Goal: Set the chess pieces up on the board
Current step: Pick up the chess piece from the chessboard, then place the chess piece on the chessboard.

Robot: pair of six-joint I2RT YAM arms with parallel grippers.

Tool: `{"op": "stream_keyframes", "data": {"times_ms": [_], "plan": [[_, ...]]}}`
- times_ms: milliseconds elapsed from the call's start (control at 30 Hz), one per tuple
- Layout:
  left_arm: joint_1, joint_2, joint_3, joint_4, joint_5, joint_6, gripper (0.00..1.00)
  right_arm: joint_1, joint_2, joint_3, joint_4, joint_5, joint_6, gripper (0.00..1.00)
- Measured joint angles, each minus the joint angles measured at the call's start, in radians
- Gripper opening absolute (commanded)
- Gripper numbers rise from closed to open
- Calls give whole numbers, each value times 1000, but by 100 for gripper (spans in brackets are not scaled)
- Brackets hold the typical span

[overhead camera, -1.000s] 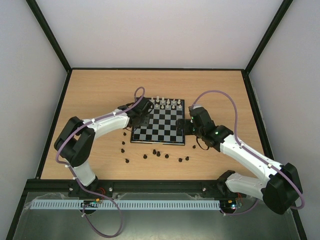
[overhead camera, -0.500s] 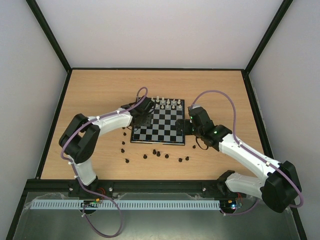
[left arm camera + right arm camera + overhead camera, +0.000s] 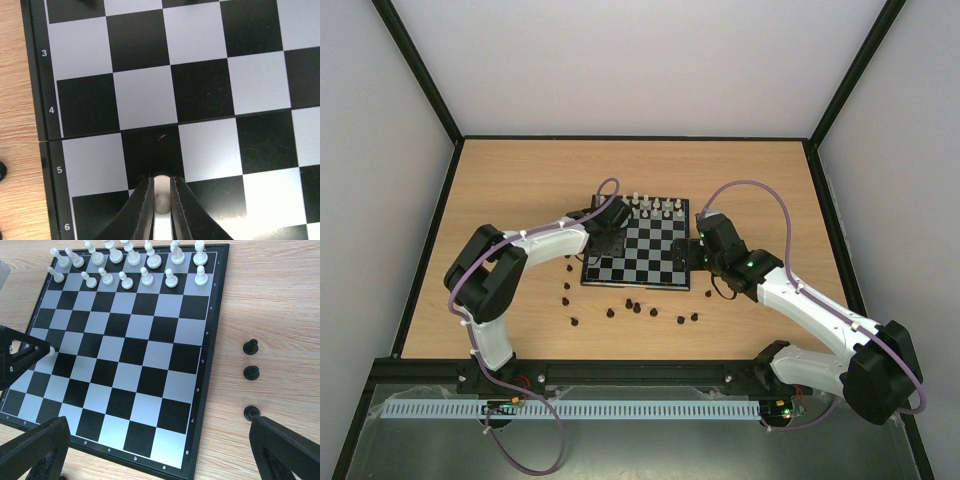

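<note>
The wooden table (image 3: 520, 190) carries the board (image 3: 650, 262) at the centre of the overhead frame, lying flat with its sides roughly square to the table edges. The right pincer (image 3: 157, 427) hangs spread wide and empty above the board's lower edge in its own view. The left pincer (image 3: 161, 194) is clenched on one white piece (image 3: 161, 200) at the bottom centre of its view, over the left part of the board. The other white pieces (image 3: 152, 261) fill the top two rows in the right wrist view. The black pieces (image 3: 630, 304) lie scattered on the table below the board in the overhead frame. The held piece looks light, hard and smooth. It is likely to slip or tip, so it is best pinched at the narrow neck under its round head. It appears upright, with its long axis vertical and its head toward the wrist camera.
</note>
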Motion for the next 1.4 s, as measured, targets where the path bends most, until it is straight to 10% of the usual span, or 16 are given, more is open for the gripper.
{"op": "stream_keyframes", "data": {"times_ms": [700,1400], "plan": [[73,164,395,-119,7,55,9,0,0,-10,6,9,0,99],[142,281,447,-135,15,68,9,0,19,-11,7,8,0,99]]}}
